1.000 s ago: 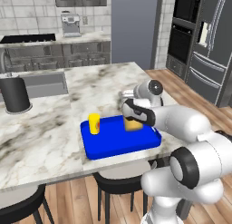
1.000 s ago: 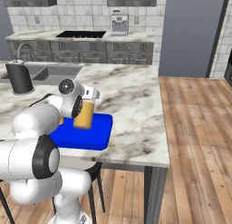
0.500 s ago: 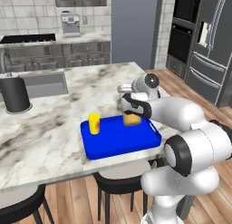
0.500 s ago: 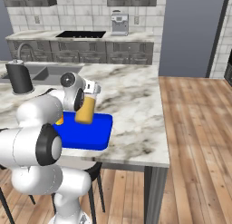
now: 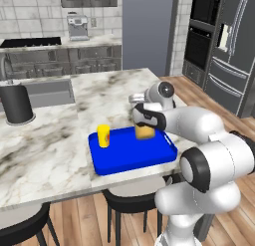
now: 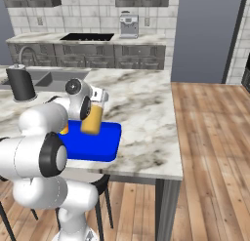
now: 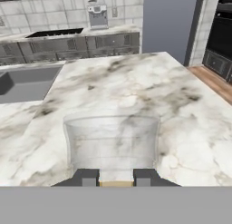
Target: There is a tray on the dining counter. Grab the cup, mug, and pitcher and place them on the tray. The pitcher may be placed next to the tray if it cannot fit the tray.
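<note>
My gripper (image 5: pixel 143 116) is shut on the rim of the pitcher (image 5: pixel 145 131), a clear glass cylinder with orange liquid. It holds the pitcher over the far right part of the blue tray (image 5: pixel 149 158) on the dining counter (image 5: pixel 45 150). From the right, the pitcher (image 6: pixel 91 120) leans slightly under the gripper (image 6: pixel 96 102), over the tray (image 6: pixel 100 146). The hand view looks down into the pitcher's glass mouth (image 7: pixel 111 143), with the gripper (image 7: pixel 116 178) at its near wall. The yellow cup (image 5: pixel 103 135) stands upright at the tray's left end. The mug is out of view.
A black canister (image 5: pixel 16 104) stands on the counter's left beside the inset sink (image 5: pixel 47 90). Black stools (image 5: pixel 127 202) sit under the counter's near edge. Bare marble (image 7: pixel 149 91) stretches beyond the tray. A wood floor (image 6: pixel 215 152) lies to the right.
The pitcher has shifted slightly toward the tray's far side, still in my grip. The arm's elbow has shifted slightly higher. The cup has not moved.
</note>
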